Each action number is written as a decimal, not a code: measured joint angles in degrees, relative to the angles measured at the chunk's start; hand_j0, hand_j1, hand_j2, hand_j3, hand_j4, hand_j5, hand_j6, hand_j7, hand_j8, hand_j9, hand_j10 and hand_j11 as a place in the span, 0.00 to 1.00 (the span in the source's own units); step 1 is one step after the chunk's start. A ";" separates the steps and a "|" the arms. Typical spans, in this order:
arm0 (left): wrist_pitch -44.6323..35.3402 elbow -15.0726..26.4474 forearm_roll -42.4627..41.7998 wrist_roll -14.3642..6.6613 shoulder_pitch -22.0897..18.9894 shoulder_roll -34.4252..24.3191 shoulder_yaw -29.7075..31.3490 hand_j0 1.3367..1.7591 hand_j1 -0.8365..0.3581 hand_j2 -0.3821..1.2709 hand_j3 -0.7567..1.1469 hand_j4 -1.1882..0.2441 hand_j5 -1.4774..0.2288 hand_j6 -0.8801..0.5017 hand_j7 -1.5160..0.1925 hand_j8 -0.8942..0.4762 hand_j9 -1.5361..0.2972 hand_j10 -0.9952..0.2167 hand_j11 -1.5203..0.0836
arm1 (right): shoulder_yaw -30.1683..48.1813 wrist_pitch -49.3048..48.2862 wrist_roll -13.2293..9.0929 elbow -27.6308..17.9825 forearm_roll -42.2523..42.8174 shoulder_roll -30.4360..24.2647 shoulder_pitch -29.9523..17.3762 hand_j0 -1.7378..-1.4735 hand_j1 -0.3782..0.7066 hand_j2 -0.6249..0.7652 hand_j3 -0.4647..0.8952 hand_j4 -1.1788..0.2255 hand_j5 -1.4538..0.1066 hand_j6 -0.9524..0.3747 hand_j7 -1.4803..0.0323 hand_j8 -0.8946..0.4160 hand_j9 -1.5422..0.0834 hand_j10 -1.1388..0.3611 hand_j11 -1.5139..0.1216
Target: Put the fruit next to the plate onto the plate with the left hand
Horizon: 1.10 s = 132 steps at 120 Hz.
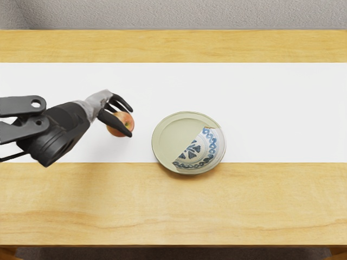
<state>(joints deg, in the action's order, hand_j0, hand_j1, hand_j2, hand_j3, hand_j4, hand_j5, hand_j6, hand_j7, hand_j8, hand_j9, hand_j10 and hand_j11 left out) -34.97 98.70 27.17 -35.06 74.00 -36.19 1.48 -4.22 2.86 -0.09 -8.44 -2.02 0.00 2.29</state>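
A red-orange apple (122,125) lies on the white runner, a short way left of the plate (179,132). The plate is pale green with a blue-and-white patterned patch at its lower right. My left hand (115,112) comes in from the left edge on a dark arm and sits over the apple's left and top side. Its dark fingers (120,102) curl around the fruit, one running down across its front. The apple still rests on the cloth. The plate holds nothing.
A white runner (271,108) crosses the wooden table (173,206) from side to side. The plate overlaps the runner's front edge. Bare wood lies in front and behind.
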 joint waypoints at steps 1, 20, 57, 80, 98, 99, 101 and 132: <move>-0.01 0.01 -0.25 -0.01 0.40 0.19 0.01 0.75 0.50 0.47 0.40 0.37 0.32 0.34 0.36 0.43 0.33 0.41 0.38 | 0.00 0.00 0.00 0.00 0.00 0.00 0.00 0.30 0.07 0.44 0.34 0.81 0.90 0.69 0.95 0.65 0.92 0.73 0.90; 0.07 0.16 -4.96 -0.07 6.13 5.07 0.13 0.74 0.56 0.40 0.40 0.37 0.30 0.30 0.35 0.39 0.33 0.39 0.37 | 0.00 0.00 0.00 0.00 0.00 0.00 0.05 0.30 0.07 0.44 0.34 0.81 0.90 0.69 0.95 0.65 0.92 0.73 0.90; 0.14 -0.67 -10.74 -0.03 10.81 15.09 2.13 0.75 0.59 0.40 0.40 0.36 0.26 0.30 0.32 0.40 0.31 0.37 0.35 | 0.00 0.02 0.29 0.00 0.00 0.00 0.09 0.30 0.07 0.44 0.34 0.81 0.90 0.69 0.95 0.65 0.92 0.73 0.90; 0.11 -2.64 -10.91 0.02 10.91 16.30 2.78 0.75 0.60 0.37 0.40 0.38 0.29 0.27 0.35 0.38 0.33 0.37 0.37 | 0.00 0.03 0.76 0.00 0.00 0.00 0.09 0.30 0.07 0.44 0.34 0.81 0.90 0.69 0.95 0.65 0.92 0.73 0.90; 0.00 -3.63 -10.67 0.05 10.99 16.24 2.78 0.75 0.63 0.33 0.40 0.48 0.44 0.29 0.48 0.38 0.46 0.42 0.52 | 0.00 0.04 0.85 0.00 0.00 0.00 0.09 0.30 0.07 0.44 0.34 0.81 0.90 0.69 0.95 0.65 0.92 0.73 0.90; 0.00 -3.67 -10.66 0.05 10.99 16.24 2.77 0.75 0.63 0.33 0.40 0.49 0.45 0.29 0.49 0.38 0.47 0.43 0.52 | 0.00 0.04 0.85 0.00 0.00 0.00 0.09 0.30 0.07 0.44 0.34 0.81 0.90 0.69 0.95 0.65 0.92 0.73 0.90; -0.01 -3.74 -10.65 0.05 10.99 16.30 2.75 0.75 0.64 0.32 0.40 0.50 0.47 0.31 0.51 0.39 0.48 0.45 0.54 | 0.00 0.04 0.86 0.00 0.00 0.00 0.09 0.30 0.07 0.44 0.34 0.81 0.90 0.69 0.95 0.65 0.92 0.73 0.90; -0.03 -4.17 -11.55 0.06 11.13 16.66 2.22 0.76 0.72 0.28 0.40 0.61 0.62 0.42 0.64 0.45 0.61 0.58 0.69 | 0.00 0.04 0.88 0.00 0.00 0.00 0.09 0.30 0.07 0.44 0.34 0.81 0.90 0.69 0.95 0.65 0.92 0.73 0.90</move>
<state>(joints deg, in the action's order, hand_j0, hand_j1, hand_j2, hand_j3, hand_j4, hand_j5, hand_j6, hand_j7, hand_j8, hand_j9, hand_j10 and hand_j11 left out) -35.00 94.54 15.62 -35.00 85.13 -19.53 3.69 -4.22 2.90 0.79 -8.44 -2.02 0.00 2.37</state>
